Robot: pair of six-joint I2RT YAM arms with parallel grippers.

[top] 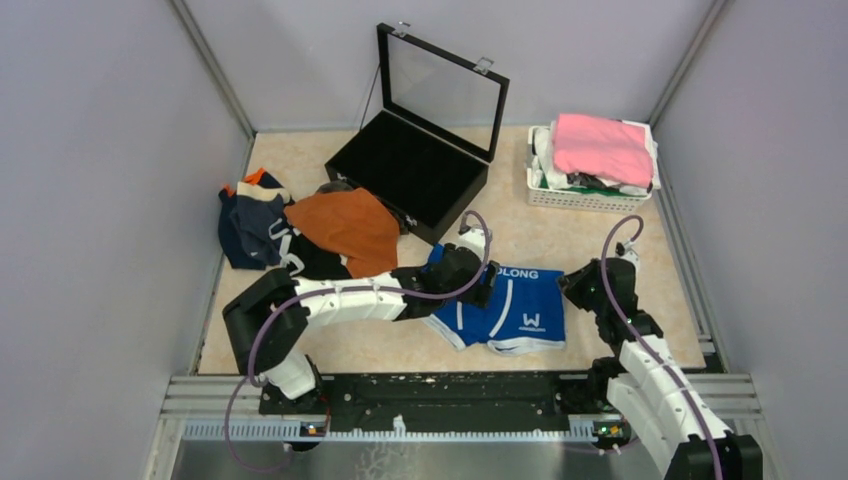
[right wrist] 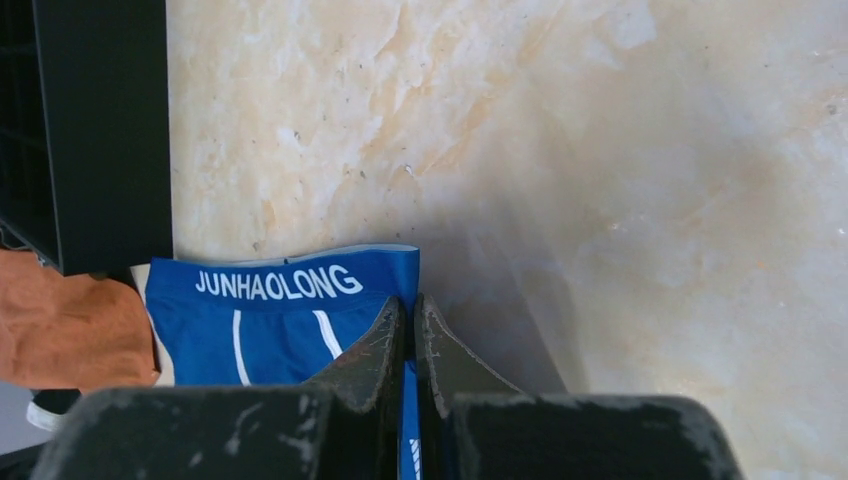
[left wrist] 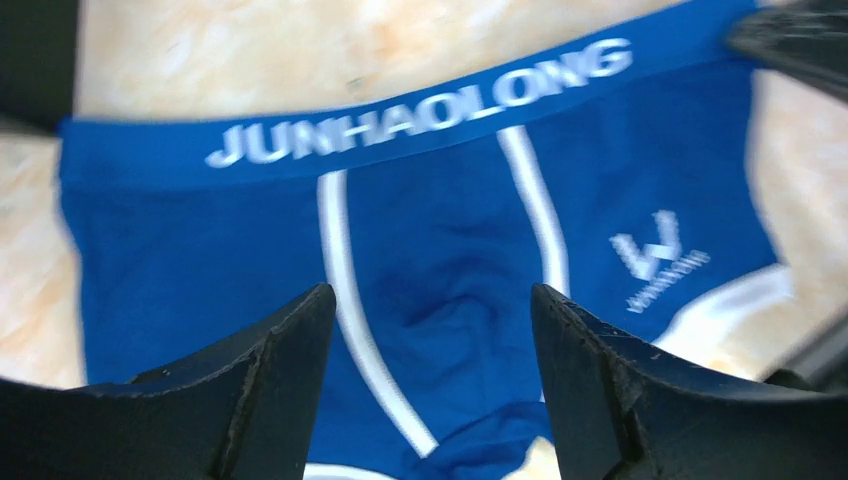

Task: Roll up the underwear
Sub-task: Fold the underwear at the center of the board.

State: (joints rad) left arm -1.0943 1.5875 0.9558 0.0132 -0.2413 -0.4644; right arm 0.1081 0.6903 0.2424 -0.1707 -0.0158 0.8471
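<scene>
Royal blue underwear (top: 515, 300) with white trim and JUNHAOLONG lettering on the waistband lies flat on the table, near the middle. My left gripper (left wrist: 432, 300) hovers over its lower front, jaws wide open with nothing between them; in the top view the left gripper (top: 488, 285) covers the left end of the waistband. My right gripper (right wrist: 411, 305) is shut, its tips pinched on the right end of the waistband (right wrist: 300, 283), low at the table. More underwear is heaped at the left: a rust-orange pair (top: 345, 230), a navy one (top: 250, 225) and a black one (top: 318, 262).
An open black case (top: 415, 170) with a raised glass lid stands behind the blue pair. A white basket (top: 590, 195) at the back right holds a pink folded cloth (top: 600, 148) and white items. Grey walls close in both sides.
</scene>
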